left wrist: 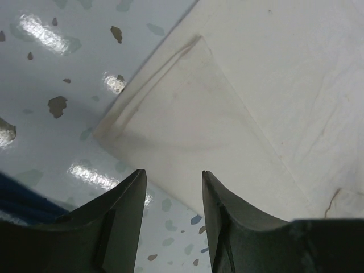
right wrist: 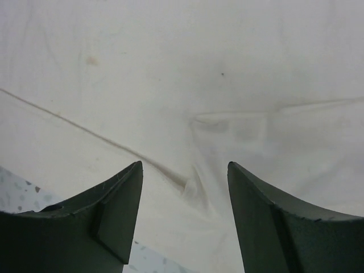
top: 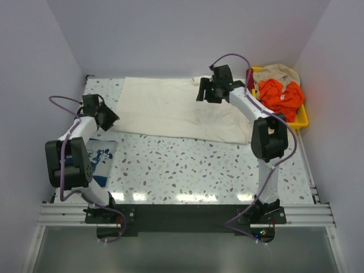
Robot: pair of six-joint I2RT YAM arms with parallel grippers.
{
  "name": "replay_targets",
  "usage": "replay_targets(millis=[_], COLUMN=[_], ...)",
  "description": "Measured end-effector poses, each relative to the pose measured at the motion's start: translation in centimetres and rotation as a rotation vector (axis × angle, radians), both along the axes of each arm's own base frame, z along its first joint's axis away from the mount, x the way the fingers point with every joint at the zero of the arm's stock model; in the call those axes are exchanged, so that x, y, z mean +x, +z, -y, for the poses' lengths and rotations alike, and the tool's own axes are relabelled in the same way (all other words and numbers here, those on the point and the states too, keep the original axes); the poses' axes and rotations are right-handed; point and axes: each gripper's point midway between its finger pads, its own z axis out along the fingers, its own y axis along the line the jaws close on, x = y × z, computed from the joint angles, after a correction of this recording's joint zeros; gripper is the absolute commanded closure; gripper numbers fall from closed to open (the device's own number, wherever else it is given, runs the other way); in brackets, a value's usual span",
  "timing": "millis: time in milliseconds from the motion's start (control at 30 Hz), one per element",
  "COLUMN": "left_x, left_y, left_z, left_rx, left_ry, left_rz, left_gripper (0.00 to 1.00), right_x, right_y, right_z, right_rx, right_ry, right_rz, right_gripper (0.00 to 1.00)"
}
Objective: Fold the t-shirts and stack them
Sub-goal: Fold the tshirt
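Your left gripper (left wrist: pixel 173 175), fingers parted and empty, above a folded corner of the cream t-shirt (left wrist: pixel 273 85), your right gripper (right wrist: pixel 185 168), spread wide, gripping nothing, over its wrinkles, navy t-shirt (top: pixel 107 159) near-left of the cream one, half hidden under your left arm (top: pixel 68 162)

Bright, even light from above; white glare patches along the glossy table's (top: pixel 170 170) near edge; cream t-shirt (left wrist: pixel 284 85) sharp, shadows faint
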Motion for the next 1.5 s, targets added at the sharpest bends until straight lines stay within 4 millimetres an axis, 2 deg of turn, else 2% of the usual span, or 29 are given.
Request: replay_targets(millis=[133,200,300,367,500,600,667,767,900,1000,1167,1267,1367,1500], left_x=[-1.7,-2.3,-2.7,-2.6,-2.7,-2.7,-2.5,-2.5,-2.4,-2.4,-2.0,-1.9,-1.7,-1.7], left_y=[-0.7,-1.6,-2.9,-3.8,-5.2,-5.7,-5.6,-5.7,-5.8,-5.9,-6.2,-6.3,-6.3,-6.3], left_z=[-0.8,-1.0,-0.9,-0.8,-0.6,-0.6,-0.7,-1.0,-1.6,-2.0,-2.4,-2.5,-2.5,-2.5], left_rx=[0.03,0.035,0.027,0.017,-0.006,-0.016,-0.015,-0.009,0.012,0.027,0.042,0.046,0.046,0.046], left_ry=[0.06,0.079,0.089,0.092,0.106,0.121,0.134,0.159,0.188,0.2,0.213,0.212,0.212,0.21], left_rz=[-0.027,-0.05,-0.079,-0.089,-0.101,-0.107,-0.101,-0.1,-0.102,-0.102,-0.093,-0.09,-0.086,-0.087], left_gripper=[0.52,0.53,0.53,0.52,0.52,0.51,0.51,0.51,0.55,0.62,0.83,0.89,1.0,1.0], right_x=[-4.0,-5.5,-8.4,-10.4,-13.8,-15.6,-16.5,-17.3,-17.8,-17.8,-18.4,-18.9,-19.5,-20.5], right_y=[5.3,7.2,7.9,6.5,1.5,-1.3,-2.4,-2.9,-2.6,-2.5,-3.4,-3.9,-4.6,-5.8], right_z=[3.7,5.2,7.7,9.0,11.1,12.0,12.2,12.6,13.3,14.1,15.7,16.5,17.3,18.3], right_rx=[0.051,0.078,0.108,0.115,0.101,0.09,0.086,0.09,0.104,0.113,0.11,0.107,0.103,0.094], right_ry=[-0.104,-0.147,-0.21,-0.246,-0.302,-0.328,-0.338,-0.351,-0.375,-0.401,-0.447,-0.469,-0.494,-0.52], right_rz=[0.037,0.067,0.078,0.05,-0.072,-0.149,-0.18,-0.186,-0.167,-0.156,-0.175,-0.188,-0.205,-0.238], right_gripper=[0.37,0.42,0.43,0.44,0.47,0.47,0.47,0.47,0.46,0.46,0.46,0.45,0.45,0.46])
